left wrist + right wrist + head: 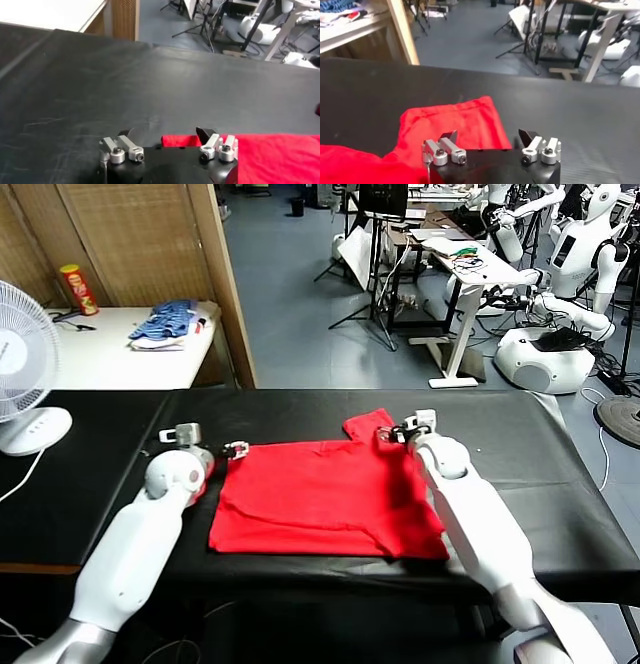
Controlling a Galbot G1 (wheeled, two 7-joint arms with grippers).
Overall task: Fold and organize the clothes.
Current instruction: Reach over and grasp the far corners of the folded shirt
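The clothes are one bright red T-shirt [320,494] lying flat on the black table [560,454], with one sleeve [368,424] sticking out at its far right corner. My left gripper [236,450] hovers at the shirt's far left corner, jaws open; the left wrist view shows the gripper [165,134] with the red hem [265,155] just under and beside its fingers. My right gripper [394,434] sits open at the sleeve. In the right wrist view the gripper [487,136] stands over the red sleeve [455,117], gripping nothing. The shirt's print is hidden.
A white fan [22,364] stands at the table's left end. Behind it a white side table [110,359] holds a blue striped pile [165,324] and a red can [78,289]. Other robots [565,294] and a desk [470,269] stand beyond the table.
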